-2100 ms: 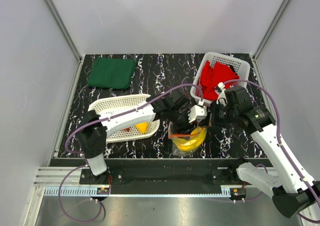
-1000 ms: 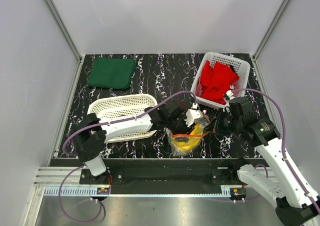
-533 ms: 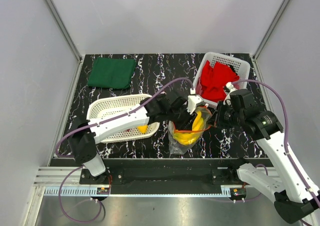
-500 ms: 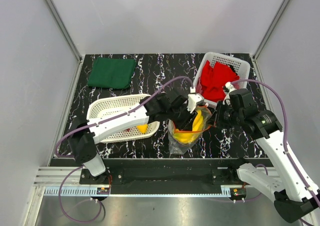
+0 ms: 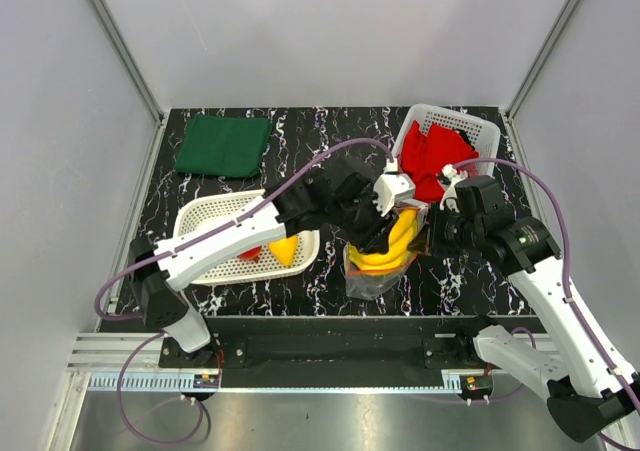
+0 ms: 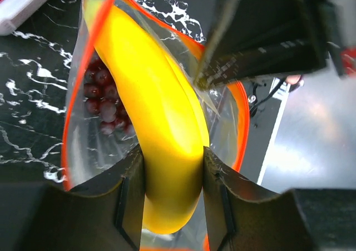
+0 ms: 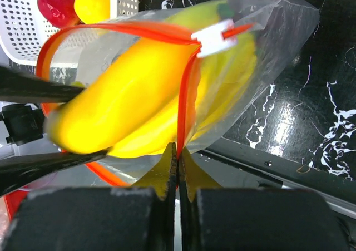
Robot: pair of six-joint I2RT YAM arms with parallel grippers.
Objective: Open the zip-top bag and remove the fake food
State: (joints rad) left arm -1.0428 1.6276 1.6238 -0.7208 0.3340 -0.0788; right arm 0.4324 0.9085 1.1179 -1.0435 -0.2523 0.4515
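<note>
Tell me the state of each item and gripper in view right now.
left gripper: shut on banana
right gripper: shut on zip-top bag rim
zip-top bag: open
banana: partly out of bag
grapes: inside bag, at bottom
lemon, red fruit: in white basket

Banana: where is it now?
Top view, front centre of the table: the banana pokes from the open zip-top bag, clamped in the left gripper, right of the flat white basket.

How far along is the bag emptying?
Done: zip-top bag open; red fruit and lemon lie in the white basket. In hand: left gripper grips the banana at the bag's mouth; right gripper pinches its rim. Left: banana and grapes to come out.
</note>
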